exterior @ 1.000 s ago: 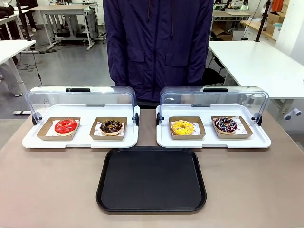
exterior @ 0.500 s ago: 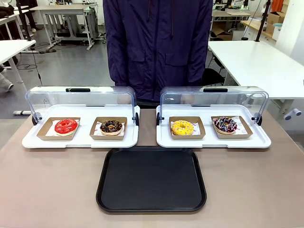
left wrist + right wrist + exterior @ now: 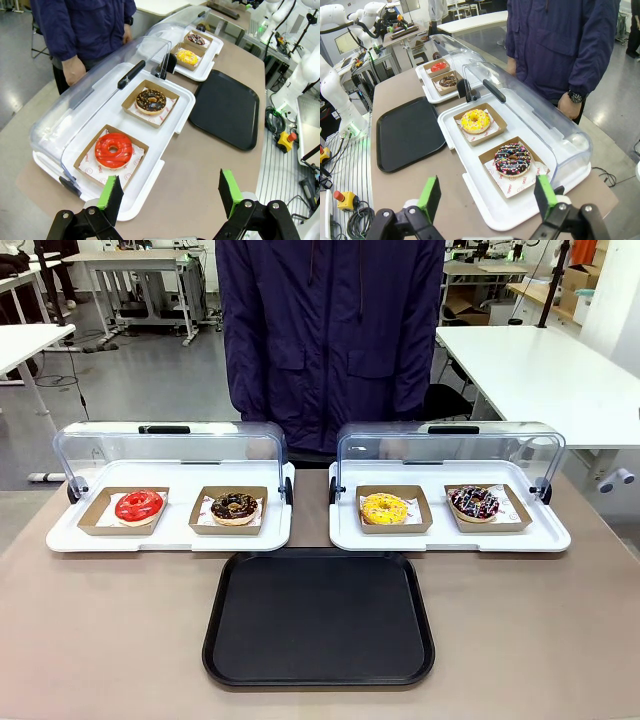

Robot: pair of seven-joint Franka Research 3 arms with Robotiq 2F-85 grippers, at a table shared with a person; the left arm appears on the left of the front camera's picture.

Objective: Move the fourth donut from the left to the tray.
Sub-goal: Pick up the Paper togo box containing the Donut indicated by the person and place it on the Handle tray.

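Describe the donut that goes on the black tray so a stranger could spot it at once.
Behind the black tray, find the white tray on the right, its clear lid raised. The donut lies at its right end. Its neighbour, the yellow donut, has sprinkles too; this one is dark chocolate with white and pink drizzle and sprinkles.

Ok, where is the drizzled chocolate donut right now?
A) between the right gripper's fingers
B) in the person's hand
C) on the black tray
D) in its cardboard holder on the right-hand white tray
D: the drizzled chocolate donut sits in its cardboard holder on the white tray, beside the yellow-glazed donut; the right gripper is open, apart from it.
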